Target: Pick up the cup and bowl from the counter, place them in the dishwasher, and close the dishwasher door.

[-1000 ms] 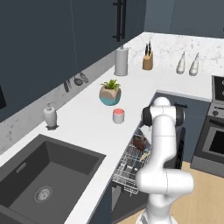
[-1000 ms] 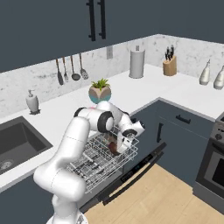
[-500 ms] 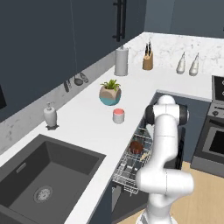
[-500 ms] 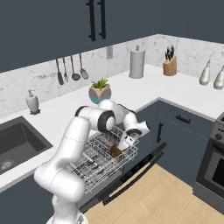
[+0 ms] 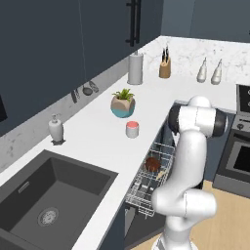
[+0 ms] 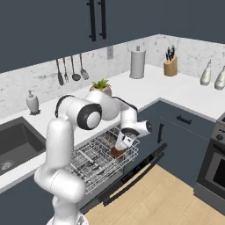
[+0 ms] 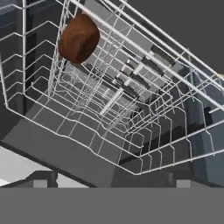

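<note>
Left base view: no readable brand, label or writing anywhere. One bowl (image 5: pixel 153 163), dark reddish-brown, sat in the white wire rack (image 5: pixel 146 188) pulled out of the dishwasher (image 6: pixel 132 173), at the rack's far end. One cup (image 5: pixel 132 129), pale grey-white with a salmon-red inside, stood on the white counter (image 5: pixel 93 141), just near of the one plant pot (image 5: pixel 122 104). One soap dispenser (image 5: pixel 55 129) stood by the dark sink (image 5: pixel 49 195). One paper towel roll (image 5: pixel 135 68), one knife block (image 5: pixel 165 68) and two pale bottles (image 5: pixel 210 72) stood along the far wall. Right base view showed the gripper (image 6: pixel 123 141) just above the bowl (image 6: pixel 117 152), jaws spread wide, holding nothing. Dishwasher door (image 6: pixel 136 169) was folded down open. Hand view showed the bowl (image 7: pixel 78 38) lying free among the rack wires.
</note>
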